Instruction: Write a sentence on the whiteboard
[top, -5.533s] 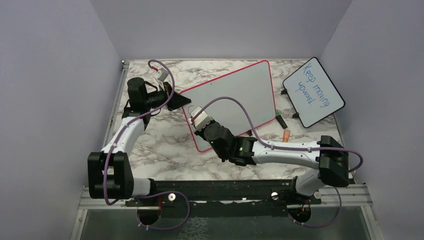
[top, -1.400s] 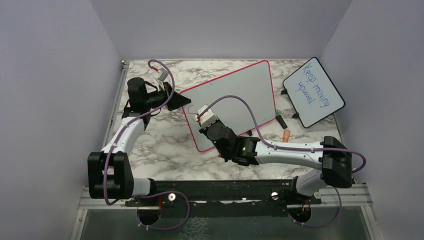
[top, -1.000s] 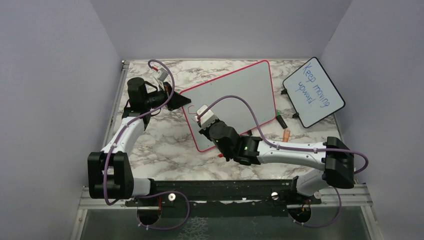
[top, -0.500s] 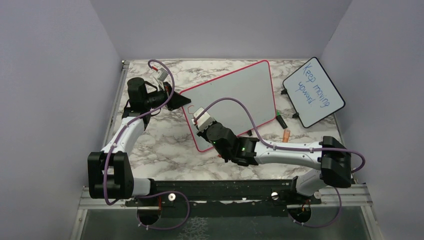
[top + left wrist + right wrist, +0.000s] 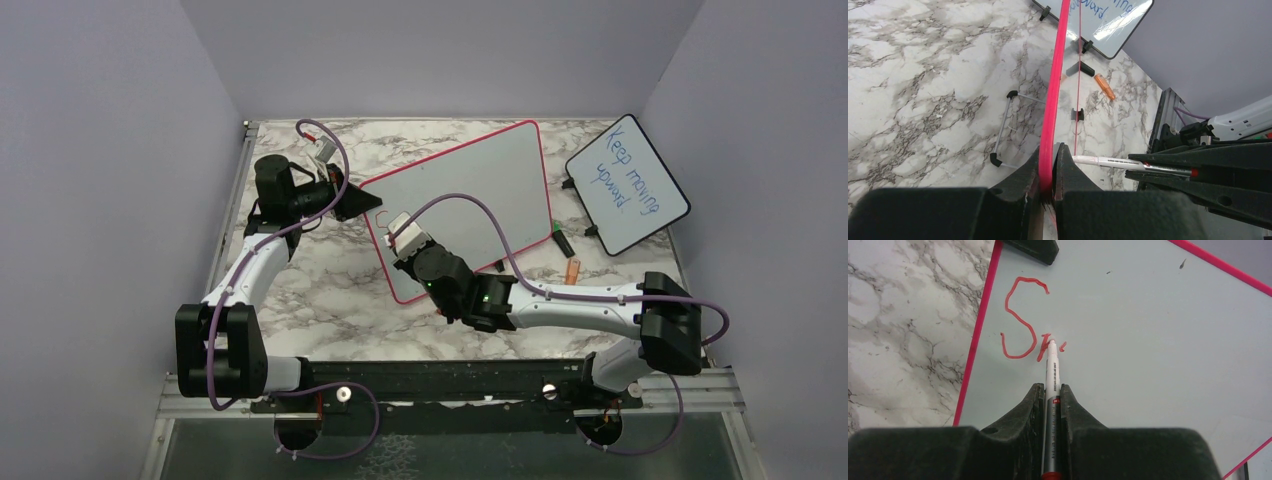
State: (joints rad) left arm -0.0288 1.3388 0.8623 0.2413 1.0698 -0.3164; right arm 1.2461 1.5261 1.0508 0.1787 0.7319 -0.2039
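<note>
Large red-pink-framed whiteboard (image 5: 470, 190), propped on the marble table (image 5: 300, 290), left edge pinched by the left gripper (image 5: 1050, 149); right gripper (image 5: 1050, 387), clamped on a white marker (image 5: 1051, 365), barely shifted since half a second ago, tip touching the red sentence (image 5: 1018, 322) after its "S".

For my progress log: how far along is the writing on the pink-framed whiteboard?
Done: one red S on the whiteboard. In hand: the right gripper holds the marker, tip on the second letter's strokes; the left gripper clamps the board's frame. Left: nearly everything else.
</note>
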